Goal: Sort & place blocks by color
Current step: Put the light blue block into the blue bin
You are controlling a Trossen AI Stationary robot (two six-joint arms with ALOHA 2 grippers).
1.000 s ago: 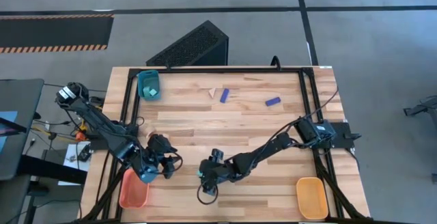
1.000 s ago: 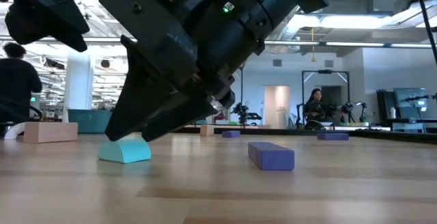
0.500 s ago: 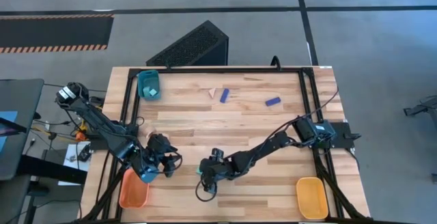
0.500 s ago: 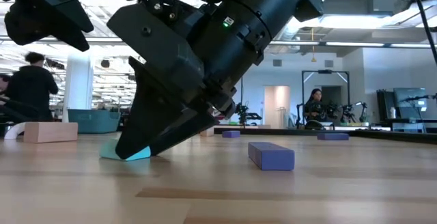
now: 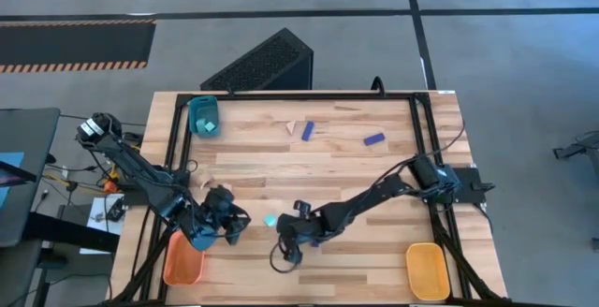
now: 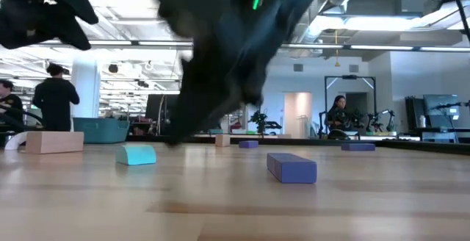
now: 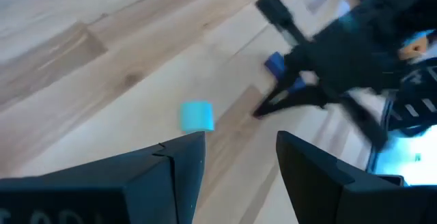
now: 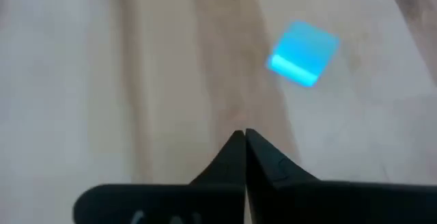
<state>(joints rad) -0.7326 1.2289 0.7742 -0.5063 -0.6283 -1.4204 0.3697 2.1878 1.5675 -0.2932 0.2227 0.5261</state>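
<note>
beside closed right hand point(image 8: 244, 136), cyan block point(image 8: 302, 52)

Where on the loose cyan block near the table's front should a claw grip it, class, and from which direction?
Grip the cyan block across its two flat side faces, coming straight down from above. It lies alone on the bare table, flat side down with its rounded top up, so the flat sides probably give the surest hold.

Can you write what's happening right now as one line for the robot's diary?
right gripper: shut, empty, beside cyan block | left gripper: open, near orange tray | cyan block: loose on table
</note>
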